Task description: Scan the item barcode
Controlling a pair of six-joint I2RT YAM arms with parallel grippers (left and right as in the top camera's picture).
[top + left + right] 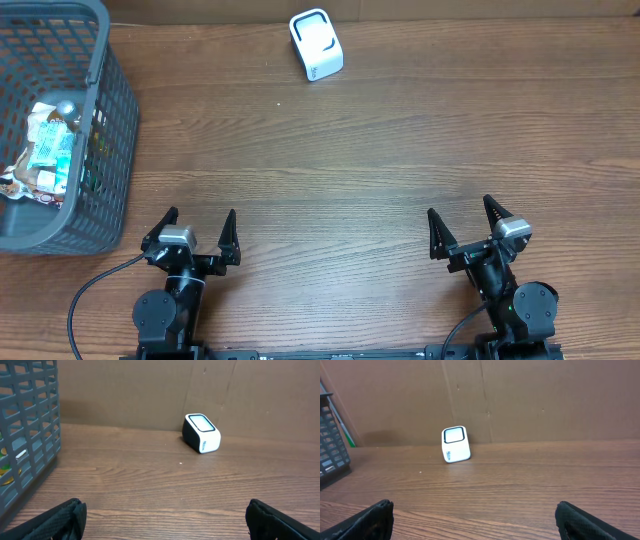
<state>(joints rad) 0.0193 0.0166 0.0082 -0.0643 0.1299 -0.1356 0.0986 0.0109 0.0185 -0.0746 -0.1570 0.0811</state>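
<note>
Jaws on both arms stand spread wide and hold nothing. The left jaws and the right jaws sit at the near edge of the table (350, 160), touching no object. In each wrist view only the black fingertips (55, 520) show at the bottom corners, with bare wood between them.

Out from the left jaws, on the far left, stands the grey basket (110, 120). The items (45, 150), which look like crumpled packets, lie inside it, and none has been taken out.

The white scanner (316, 45) sits alone at the far side of the table, well apart from both arms and from the basket.

By my reading the task has not begun. An item must be picked from the basket, its barcode found, and that side shown to the scanner's window.
</note>
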